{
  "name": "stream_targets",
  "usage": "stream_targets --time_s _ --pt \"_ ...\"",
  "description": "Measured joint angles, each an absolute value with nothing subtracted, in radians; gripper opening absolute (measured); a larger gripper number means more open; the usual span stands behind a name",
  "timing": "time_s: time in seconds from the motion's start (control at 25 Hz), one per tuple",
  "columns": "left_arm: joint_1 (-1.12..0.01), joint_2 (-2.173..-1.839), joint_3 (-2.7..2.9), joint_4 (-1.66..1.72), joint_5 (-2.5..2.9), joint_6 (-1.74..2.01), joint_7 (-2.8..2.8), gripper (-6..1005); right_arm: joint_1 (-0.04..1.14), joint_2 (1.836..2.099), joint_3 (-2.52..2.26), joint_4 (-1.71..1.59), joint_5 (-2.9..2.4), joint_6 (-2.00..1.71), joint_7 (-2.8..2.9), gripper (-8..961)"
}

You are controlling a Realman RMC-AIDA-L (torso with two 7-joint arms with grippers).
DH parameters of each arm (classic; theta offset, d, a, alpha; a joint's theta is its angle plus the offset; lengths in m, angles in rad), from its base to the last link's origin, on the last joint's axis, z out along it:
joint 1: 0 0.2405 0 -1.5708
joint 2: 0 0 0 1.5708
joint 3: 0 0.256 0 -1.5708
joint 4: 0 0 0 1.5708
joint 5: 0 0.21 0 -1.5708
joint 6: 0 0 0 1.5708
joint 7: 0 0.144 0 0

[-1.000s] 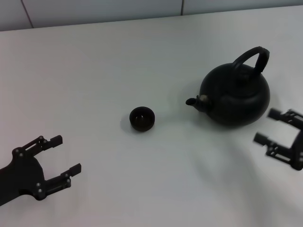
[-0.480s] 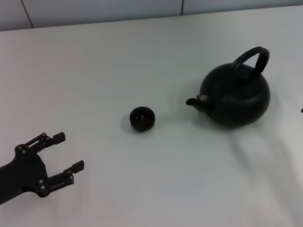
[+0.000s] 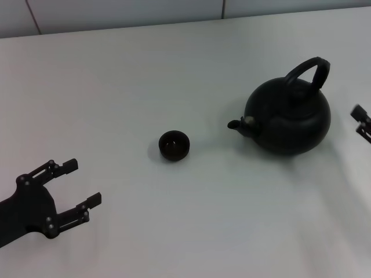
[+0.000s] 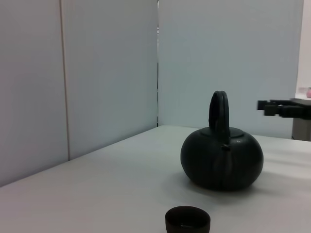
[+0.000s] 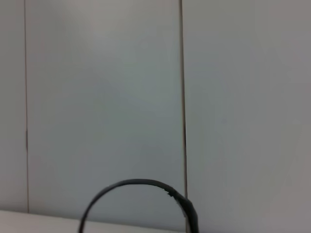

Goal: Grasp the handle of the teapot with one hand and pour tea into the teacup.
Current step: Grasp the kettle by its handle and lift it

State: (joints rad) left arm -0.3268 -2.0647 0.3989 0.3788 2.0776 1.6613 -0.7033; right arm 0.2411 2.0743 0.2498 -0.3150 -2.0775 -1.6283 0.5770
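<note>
We list the teapot [image 3: 288, 120] upright on the table [image 3: 145, 75], handle [image 3: 309, 70] arched free, teacup [image 3: 174, 145] apart off its spout, right pincer [image 3: 362, 122] beside it, spread indeterminable, left pincer [image 3: 74, 183] wide, far off.

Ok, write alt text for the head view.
A black teapot stands on a white table, spout toward a small teacup. The open left gripper waits at the near left; the right gripper shows at the right edge.
</note>
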Motion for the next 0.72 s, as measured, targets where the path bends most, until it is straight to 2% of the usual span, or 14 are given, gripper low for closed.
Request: stream_targets --time_s 0.2,0.72 --pt "-0.323 -2.065 0.399 0.377 2.071 1.661 -0.703 808 0.313 2.07 0.248 -0.335 -2.079 -1.564 0.603 728" --pt "-0.322 -2.066 0.396 0.376 2.069 1.661 -0.707 808 0.407 2.073 0.19 -0.339 -2.083 -1.445 0.616 729"
